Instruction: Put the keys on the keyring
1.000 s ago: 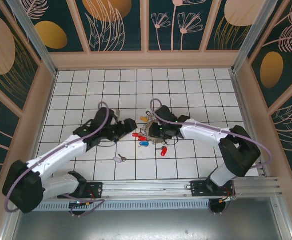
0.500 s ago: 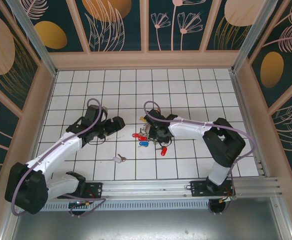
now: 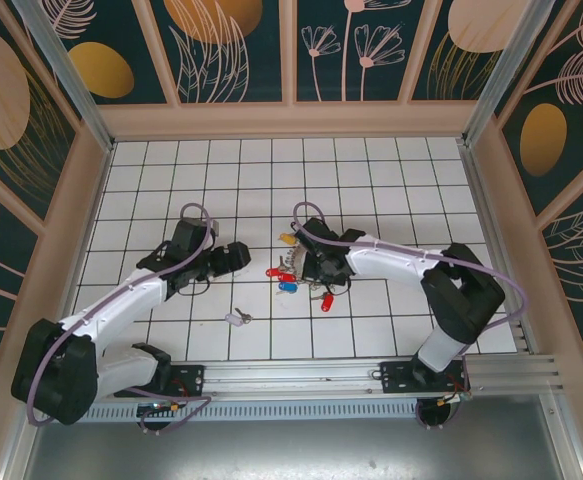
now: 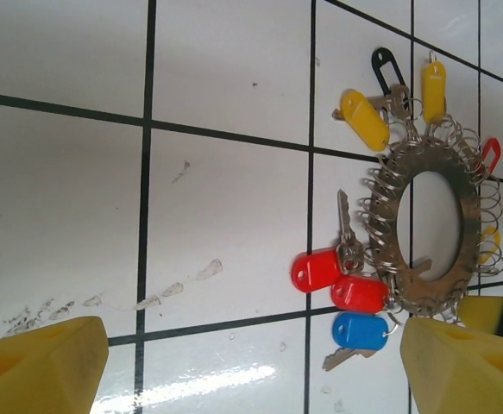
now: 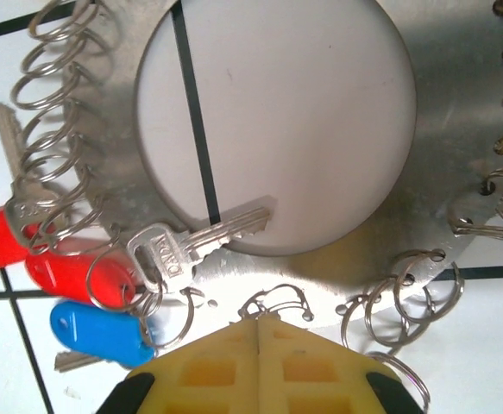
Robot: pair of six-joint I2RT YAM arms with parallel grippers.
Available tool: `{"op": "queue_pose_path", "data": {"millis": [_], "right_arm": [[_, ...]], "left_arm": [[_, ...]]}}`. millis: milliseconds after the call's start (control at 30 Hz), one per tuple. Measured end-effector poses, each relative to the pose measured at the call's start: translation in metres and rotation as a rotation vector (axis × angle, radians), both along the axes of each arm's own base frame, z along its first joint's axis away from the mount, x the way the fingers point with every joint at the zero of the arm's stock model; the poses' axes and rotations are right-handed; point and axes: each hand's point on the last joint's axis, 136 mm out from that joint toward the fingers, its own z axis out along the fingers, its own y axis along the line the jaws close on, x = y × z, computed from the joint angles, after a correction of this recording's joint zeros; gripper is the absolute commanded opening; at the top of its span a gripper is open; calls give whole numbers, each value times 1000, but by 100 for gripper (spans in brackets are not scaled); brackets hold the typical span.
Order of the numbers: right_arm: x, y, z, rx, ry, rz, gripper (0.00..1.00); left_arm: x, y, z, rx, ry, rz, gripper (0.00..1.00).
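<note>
Keyring (image 5: 451, 112) flat round metal, keys (image 5: 185, 251) plastic-tagged

Scene brightly and evenly lit, shadows soft, glare streak seen on the white tiled floor (image 4: 208, 379) in the left wrist view, yellow fingertips (image 4: 35, 366) blurred at its corners, keyring (image 5: 458, 147) metal washed with sheen

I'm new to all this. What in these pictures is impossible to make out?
- Right wrist view: whether the shut right gripper pinches a small split ring; its yellow fingers cover the contact. The keyring runs off the right edge.
- Left wrist view, open left gripper: a yellow finger covers the keyring's lower right rim.
- Top view: the loose white-tagged key is too small to show its teeth.
</note>
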Motion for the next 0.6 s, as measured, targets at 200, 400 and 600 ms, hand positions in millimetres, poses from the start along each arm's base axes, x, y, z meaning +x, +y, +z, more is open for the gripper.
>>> {"op": "queue_pose_path", "data": {"millis": [200, 400, 600], "right_arm": [[-5, 4, 11, 57, 10, 60, 23], [-13, 14, 11, 113, 64, 60, 22], [-15, 12, -2, 98, 106, 45, 20]], "left_arm": [[2, -4, 3, -17, -132, -62, 86], [10, -6, 3, 13, -188, -101, 86], [12, -6, -1, 29, -192, -112, 85]]}}
